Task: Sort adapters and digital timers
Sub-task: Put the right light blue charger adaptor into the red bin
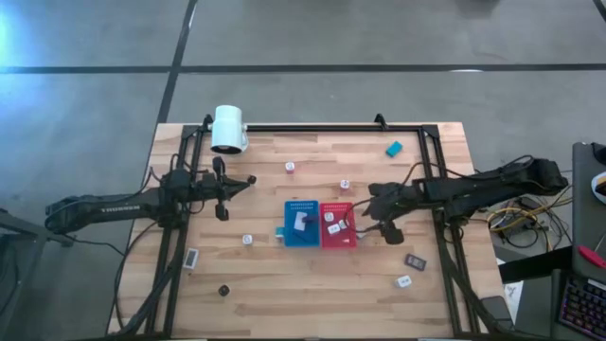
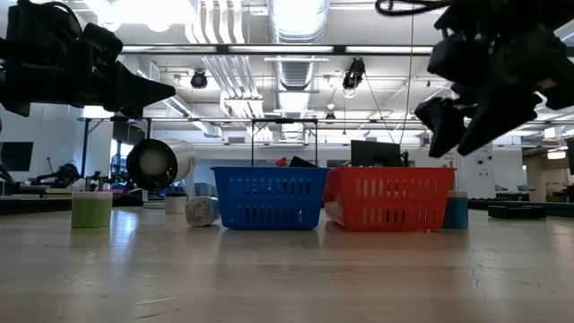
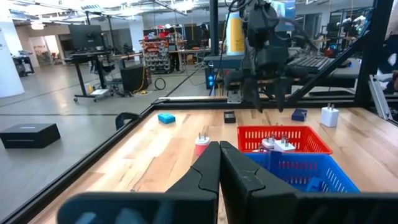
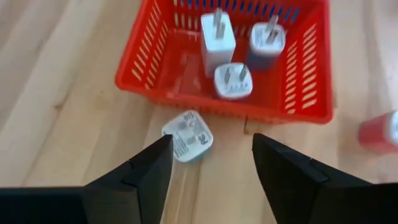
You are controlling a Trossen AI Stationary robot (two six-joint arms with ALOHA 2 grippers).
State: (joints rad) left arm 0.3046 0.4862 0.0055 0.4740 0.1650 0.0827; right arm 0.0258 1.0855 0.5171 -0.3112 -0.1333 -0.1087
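The red tray (image 4: 186, 68) holds three white adapters (image 4: 233, 81). One more white adapter (image 4: 188, 135) lies flat on the table against that tray's outer wall. My right gripper (image 4: 211, 139) hovers open above it, well off the table in the low view (image 2: 466, 117). The blue tray (image 1: 302, 227) stands next to the red tray (image 1: 338, 232) and holds a pale gadget. My left gripper (image 3: 219, 152) is shut, held above the table left of the trays (image 1: 248, 180). A blue timer (image 1: 394, 148), a dark timer (image 1: 416, 260) and a pale timer (image 1: 192, 257) lie scattered.
A big white cylinder (image 1: 228, 128) lies at the far left of the table. Loose small adapters (image 1: 290, 167), (image 1: 345, 185), (image 1: 247, 241) and a white piece (image 1: 404, 280) dot the wood. A black frame (image 1: 312, 127) rims the table. A green adapter (image 2: 91, 209) stands left.
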